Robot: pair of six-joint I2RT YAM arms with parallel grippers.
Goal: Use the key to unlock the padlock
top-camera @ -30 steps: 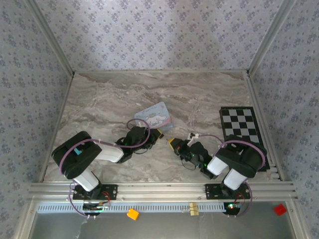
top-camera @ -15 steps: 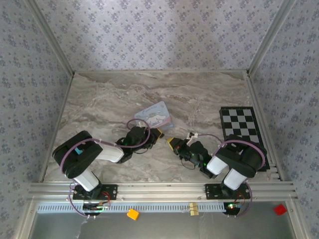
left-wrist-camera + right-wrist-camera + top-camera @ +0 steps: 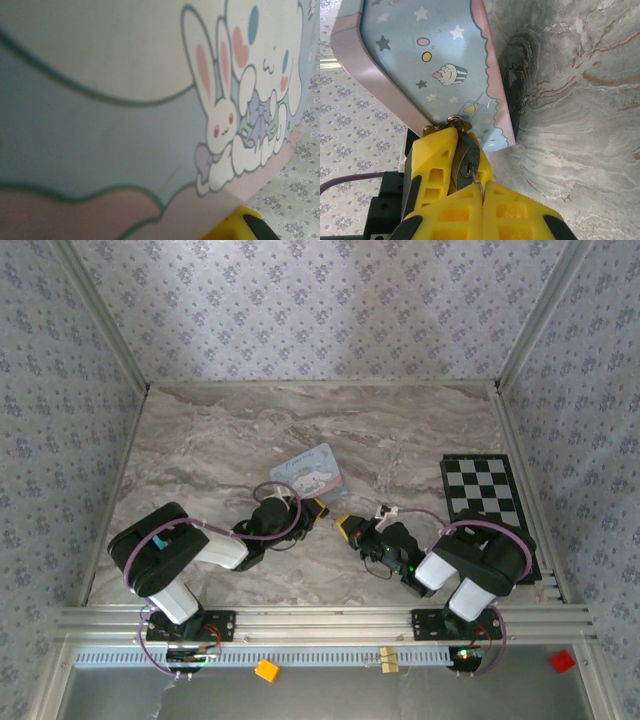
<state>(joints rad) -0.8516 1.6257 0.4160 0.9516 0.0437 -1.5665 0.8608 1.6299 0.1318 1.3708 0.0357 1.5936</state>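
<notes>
Two grippers meet at case's point(image 3: 420, 55) near-right corner, mid-table.
We see left gripper point(image 3: 317, 508) grasping padlock point(image 3: 466, 161) there; right gripper point(image 3: 481, 187) clenched on key point(image 3: 476, 179), tip at the keyhole.

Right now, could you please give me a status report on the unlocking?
Left tool shut on the padlock. Right tool shut, at its keyhole; key too small to tell. Blue case directly behind.

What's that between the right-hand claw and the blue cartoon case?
The padlock: in the right wrist view its dark body sits between the right gripper and the case, held in the left gripper.
</notes>
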